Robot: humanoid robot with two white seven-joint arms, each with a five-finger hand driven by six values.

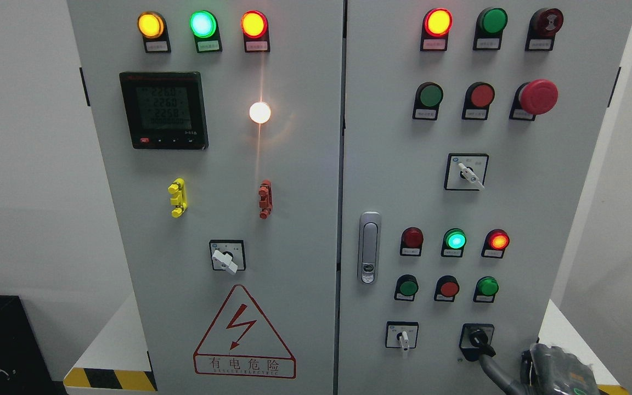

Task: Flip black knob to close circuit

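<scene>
I am reaching to the black knob [476, 341] with a right hand [492, 366] finger, readying the closing twist.

Single head view, facing the grey control cabinet [305, 230] squarely, close, angled slightly downward

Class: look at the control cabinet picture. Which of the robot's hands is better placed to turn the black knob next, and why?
The right hand. It shows at the lower right, and one finger already reaches the black knob on the cabinet. No left hand appears in the picture.
</scene>
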